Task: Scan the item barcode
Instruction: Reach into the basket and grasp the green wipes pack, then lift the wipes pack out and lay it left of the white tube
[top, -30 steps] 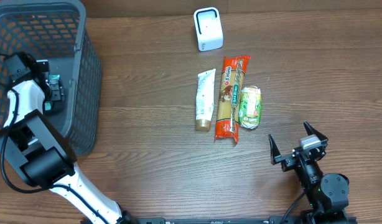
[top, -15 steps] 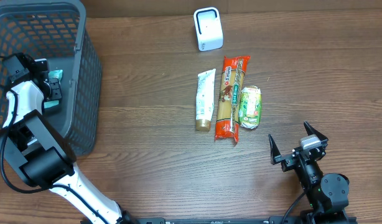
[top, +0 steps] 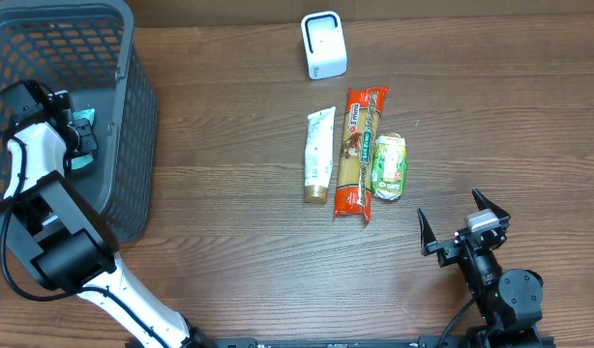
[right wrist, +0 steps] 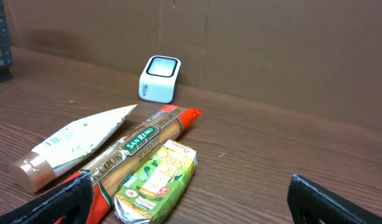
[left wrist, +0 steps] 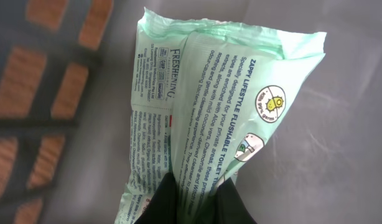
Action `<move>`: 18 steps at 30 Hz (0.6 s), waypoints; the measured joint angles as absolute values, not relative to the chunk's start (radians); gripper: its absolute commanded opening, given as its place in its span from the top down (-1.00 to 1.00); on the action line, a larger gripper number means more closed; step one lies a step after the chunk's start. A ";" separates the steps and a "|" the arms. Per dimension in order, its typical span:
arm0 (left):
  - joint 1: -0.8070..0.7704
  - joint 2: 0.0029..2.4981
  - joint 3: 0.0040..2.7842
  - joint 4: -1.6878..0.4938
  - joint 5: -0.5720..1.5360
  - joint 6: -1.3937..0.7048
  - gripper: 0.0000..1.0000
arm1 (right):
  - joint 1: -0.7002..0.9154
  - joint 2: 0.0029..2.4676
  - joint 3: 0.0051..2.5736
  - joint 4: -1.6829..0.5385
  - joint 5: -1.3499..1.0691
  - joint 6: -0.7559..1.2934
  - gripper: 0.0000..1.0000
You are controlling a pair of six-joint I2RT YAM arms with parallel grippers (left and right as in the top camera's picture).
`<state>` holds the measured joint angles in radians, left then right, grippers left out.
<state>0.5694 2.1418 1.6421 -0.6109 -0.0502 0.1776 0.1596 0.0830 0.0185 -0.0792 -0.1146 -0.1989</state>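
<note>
Left gripper (left wrist: 194, 194) is clamped on the pale green plastic wipes pack (left wrist: 222, 106) in the dark mesh basket (top: 134, 116), likely to lift it out; right gripper (top: 459, 222) has its fingers spread wide.

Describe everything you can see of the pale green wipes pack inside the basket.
The wipes pack is a soft, pale green plastic pouch, wrinkled and gathered. Dark print mentions flushable toilet wipes, with two round icons near one side. The left tool is shut on its middle, pinching the film into folds. It lies inside the grey mesh basket, close to a wall; whether it rests on the floor or hangs cannot be told.
</note>
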 measured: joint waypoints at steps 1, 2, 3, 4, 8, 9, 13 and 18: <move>0.569 2.137 1.644 -0.631 -0.047 0.159 0.92 | 0.160 0.083 0.019 -0.079 -0.115 -0.199 -1.00; 0.569 2.128 1.647 -0.658 -0.044 0.144 0.92 | 0.160 0.083 0.019 -0.080 -0.115 -0.198 -1.00; 0.569 2.117 1.651 -0.684 -0.040 0.131 0.92 | 0.160 0.083 0.019 -0.079 -0.115 -0.199 -1.00; 0.569 2.102 1.654 -0.705 -0.036 0.121 0.92 | 0.160 0.083 0.019 -0.079 -0.115 -0.199 -1.00; 0.569 1.954 1.680 -0.710 0.051 0.094 0.92 | 0.160 0.083 0.019 -0.079 -0.115 -0.199 -1.00; 0.569 1.935 1.682 -0.707 0.062 0.091 0.92 | 0.160 0.083 0.019 -0.079 -0.114 -0.199 -1.00; 0.569 1.728 1.712 -0.634 0.171 0.056 0.92 | 0.160 0.083 0.019 -0.079 -0.115 -0.199 -1.00; 0.562 1.524 1.729 -0.568 0.246 -0.134 0.91 | 0.160 0.083 0.019 -0.079 -0.115 -0.199 -1.00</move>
<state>0.5621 1.5238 1.7294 -0.5682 0.2462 -0.1337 0.1596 0.0830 0.0185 -0.0792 -0.1146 -0.1986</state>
